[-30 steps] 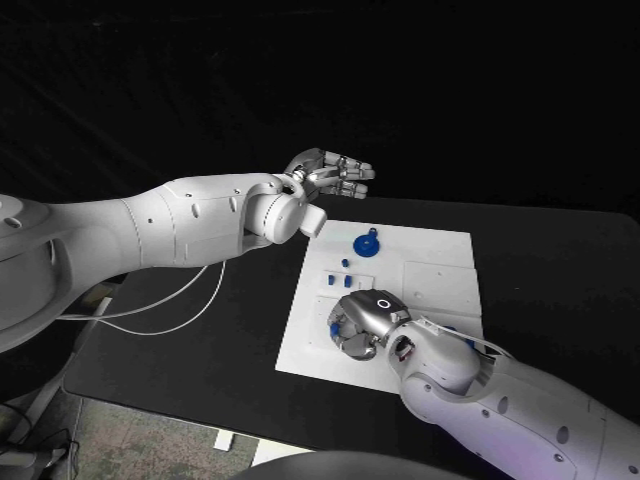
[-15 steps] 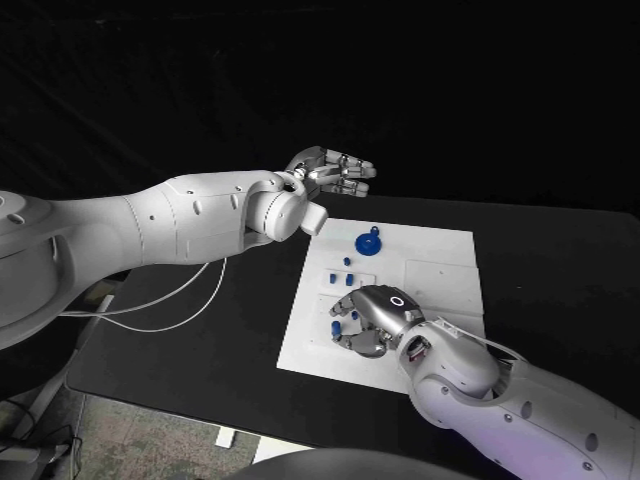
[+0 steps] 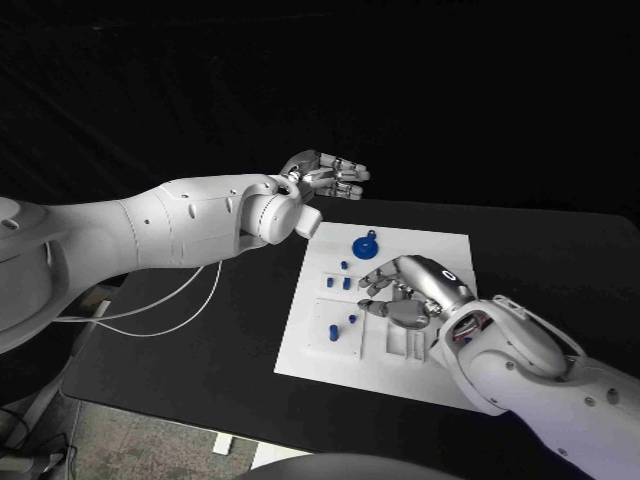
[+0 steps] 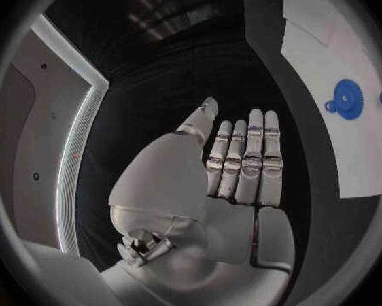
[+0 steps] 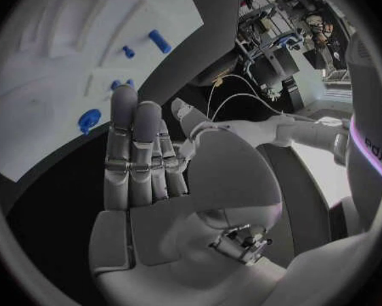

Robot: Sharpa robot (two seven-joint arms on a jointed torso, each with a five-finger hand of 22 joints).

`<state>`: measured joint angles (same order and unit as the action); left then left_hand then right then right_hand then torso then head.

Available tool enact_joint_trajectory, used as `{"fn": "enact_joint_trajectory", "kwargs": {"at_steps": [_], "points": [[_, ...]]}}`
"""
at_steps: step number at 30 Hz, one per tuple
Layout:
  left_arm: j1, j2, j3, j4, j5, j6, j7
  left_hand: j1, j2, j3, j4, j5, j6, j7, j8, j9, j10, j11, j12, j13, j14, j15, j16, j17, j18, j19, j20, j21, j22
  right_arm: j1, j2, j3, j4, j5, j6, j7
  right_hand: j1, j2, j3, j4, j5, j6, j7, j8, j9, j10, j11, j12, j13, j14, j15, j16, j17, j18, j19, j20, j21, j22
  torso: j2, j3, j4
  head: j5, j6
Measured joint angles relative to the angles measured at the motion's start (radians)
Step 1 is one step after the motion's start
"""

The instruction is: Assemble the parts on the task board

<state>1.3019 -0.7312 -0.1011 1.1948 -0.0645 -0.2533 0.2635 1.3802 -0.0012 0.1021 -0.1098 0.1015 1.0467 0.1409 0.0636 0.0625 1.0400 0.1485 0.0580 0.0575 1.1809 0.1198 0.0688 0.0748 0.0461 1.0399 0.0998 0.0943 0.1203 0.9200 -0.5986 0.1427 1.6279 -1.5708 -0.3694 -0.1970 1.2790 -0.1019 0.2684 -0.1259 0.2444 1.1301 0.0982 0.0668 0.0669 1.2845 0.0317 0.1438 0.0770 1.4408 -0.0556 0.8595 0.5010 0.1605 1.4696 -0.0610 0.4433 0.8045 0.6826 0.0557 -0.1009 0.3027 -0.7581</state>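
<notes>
Right hand (image 3: 411, 287) over middle of task board (image 3: 443, 262). Gear part (image 3: 366, 244) on board beyond its fingertips, toward far edge. Small parts (image 3: 346, 281) on board just beside fingertips, two more (image 3: 338, 326) nearer robot. Left hand (image 3: 327, 174) raised beyond board's far left corner, well apart from right hand.

Task board (image 3: 443, 262): one, white.
Blue gear (image 3: 366, 244): one, on board.
Small blue parts (image 3: 332, 328): five plainly countable. One sits near gear, two side by side mid-board, two on board's near half. More blue shows beside right wrist, count unclear.
Silver hands: two, left hand (image 3: 327, 175) and right hand (image 3: 407, 290).
White arms: two.
White cable strands (image 3: 162, 310): two, under left arm.
</notes>
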Motion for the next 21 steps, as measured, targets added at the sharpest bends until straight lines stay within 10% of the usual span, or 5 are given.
{"fn": "enact_joint_trajectory", "kwargs": {"at_steps": [4,6,14,21], "points": [[0.000,-0.001,0.000,-0.004,0.000,0.001,0.000,0.000,0.000,0.000,0.000,0.000,0.000,0.000,0.000,0.000,0.015,-0.005,0.000,0.000,0.000,0.000,0.000,0.001,0.000,0.000,0.000,0.000,0.000,0.010,-0.073,0.032,0.018,0.076,0.005,0.011,-0.010,0.011,-0.024,-0.018,-0.008,0.045,-0.023,0.001,0.001,0.062,-0.038,0.140,0.102,0.000,-0.027,0.000,0.010,-0.048,-0.004,-0.040,0.002,0.007,-0.004,-0.0005,-0.0061,-0.005,0.005],[-0.001,-0.003,-0.001,-0.007,0.000,0.001,0.000,0.000,0.000,0.003,0.003,0.000,0.000,0.000,0.000,0.000,0.016,-0.005,0.000,0.000,0.000,0.000,0.000,0.001,0.000,0.000,0.000,0.000,0.000,0.018,-0.107,0.041,0.022,0.121,0.012,0.015,-0.016,0.037,-0.055,-0.024,-0.008,0.046,-0.017,0.000,0.005,-0.045,-0.049,0.377,0.333,0.000,-0.030,-0.003,0.022,-0.061,-0.005,-0.052,0.004,0.012,-0.007,-0.0001,-0.0106,-0.009,0.009],[-0.012,-0.006,-0.002,-0.009,0.002,0.004,0.002,0.000,0.000,0.003,0.003,0.000,-0.004,0.004,0.000,0.000,0.027,-0.007,0.000,0.000,0.000,0.000,0.000,0.001,0.000,0.000,0.000,0.000,-0.001,0.030,-0.192,0.055,0.010,0.245,0.052,0.006,-0.055,0.072,-0.025,0.022,-0.063,0.051,-0.035,0.000,0.009,-0.134,-0.064,0.731,0.703,-0.003,-0.042,0.081,0.133,-0.060,-0.006,-0.054,0.056,0.060,-0.019,0.0044,-0.0276,-0.036,0.025],[-0.026,-0.013,-0.002,-0.009,0.004,0.010,0.005,-0.004,0.004,0.005,0.005,0.000,-0.004,0.004,0.000,0.000,0.040,-0.011,0.000,0.000,0.002,-0.002,0.000,0.001,0.000,0.000,0.000,0.000,-0.002,0.033,-0.243,0.057,-0.032,0.323,0.121,-0.076,-0.074,0.045,0.025,0.079,-0.066,0.045,-0.037,0.000,0.021,-0.050,-0.062,0.891,0.965,-0.021,-0.041,0.152,0.291,-0.060,-0.006,-0.054,0.150,0.154,-0.032,0.0110,-0.0400,-0.067,0.033]]}}
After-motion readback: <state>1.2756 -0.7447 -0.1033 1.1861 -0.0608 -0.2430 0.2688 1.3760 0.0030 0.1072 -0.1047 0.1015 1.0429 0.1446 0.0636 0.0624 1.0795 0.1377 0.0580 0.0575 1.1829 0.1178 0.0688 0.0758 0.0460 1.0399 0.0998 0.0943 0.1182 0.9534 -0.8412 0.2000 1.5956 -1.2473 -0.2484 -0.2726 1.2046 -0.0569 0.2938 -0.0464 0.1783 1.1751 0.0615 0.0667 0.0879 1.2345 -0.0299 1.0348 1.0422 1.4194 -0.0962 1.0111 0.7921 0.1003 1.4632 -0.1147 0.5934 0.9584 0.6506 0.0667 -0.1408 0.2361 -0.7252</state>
